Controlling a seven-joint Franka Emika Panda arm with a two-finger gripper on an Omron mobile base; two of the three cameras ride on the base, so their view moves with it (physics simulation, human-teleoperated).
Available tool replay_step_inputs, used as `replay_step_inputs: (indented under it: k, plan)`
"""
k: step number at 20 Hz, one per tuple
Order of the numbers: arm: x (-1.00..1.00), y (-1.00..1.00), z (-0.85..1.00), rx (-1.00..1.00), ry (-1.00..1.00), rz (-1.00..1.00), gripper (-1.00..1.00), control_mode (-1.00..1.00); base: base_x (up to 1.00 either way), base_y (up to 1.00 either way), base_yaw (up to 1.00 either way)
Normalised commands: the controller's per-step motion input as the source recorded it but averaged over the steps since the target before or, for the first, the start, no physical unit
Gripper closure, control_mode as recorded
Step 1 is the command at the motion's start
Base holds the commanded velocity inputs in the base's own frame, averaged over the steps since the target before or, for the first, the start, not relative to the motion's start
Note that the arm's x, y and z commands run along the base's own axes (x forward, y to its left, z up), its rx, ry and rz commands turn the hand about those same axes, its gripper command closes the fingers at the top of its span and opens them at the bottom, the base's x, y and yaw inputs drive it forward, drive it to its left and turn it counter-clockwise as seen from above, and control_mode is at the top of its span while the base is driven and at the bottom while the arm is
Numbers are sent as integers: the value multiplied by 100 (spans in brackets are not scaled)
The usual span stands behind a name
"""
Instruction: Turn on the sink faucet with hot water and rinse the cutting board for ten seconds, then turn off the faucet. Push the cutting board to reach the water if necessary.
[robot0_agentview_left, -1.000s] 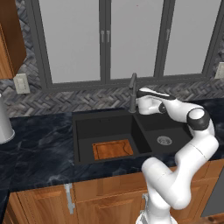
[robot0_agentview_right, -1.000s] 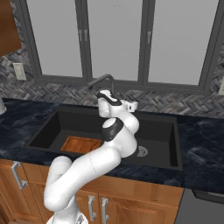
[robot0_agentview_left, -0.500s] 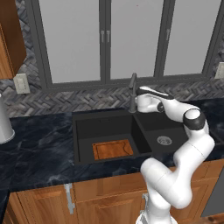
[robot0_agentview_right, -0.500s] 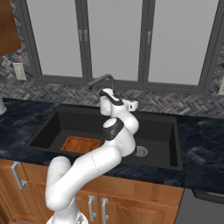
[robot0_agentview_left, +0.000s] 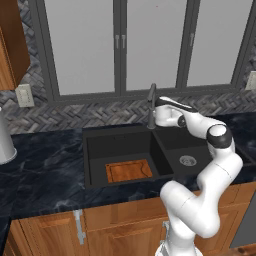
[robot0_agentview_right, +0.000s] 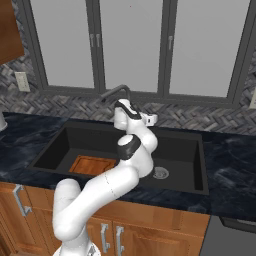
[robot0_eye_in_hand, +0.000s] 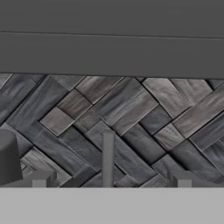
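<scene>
Approaching sink faucet (robot0_agentview_left: 151, 104) lever, gripper (robot0_eye_in_hand: 108, 181) jaws spread wide.
Upright lever stands centred betw. fingertips (robot0_eye_in_hand: 40, 178), straight ahead, at sink (robot0_agentview_left: 127, 133) back edge.

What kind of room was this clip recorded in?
A rendered home kitchen, most likely: a black matte double-basin sink set in a dark marbled counter, a herringbone grey tile backsplash under windows, and wooden cabinets below.
</scene>
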Motion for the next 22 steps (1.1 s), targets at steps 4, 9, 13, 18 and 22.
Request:
replay_step_inputs:
  k: [4,9,13,18,22]
  plan:
    - [4,0,0,0,0,0,-100,-100,0,0,0]
    - [4,0,0,0,0,0,-100,-100,0,0,0]
    - [5,0,0,0,0,0,-100,-100,0,0,0]
    - [7,0,0,0,0,0,-100,-100,0,0,0]
    - [7,0,0,0,0,0,-100,-100,0,0,0]
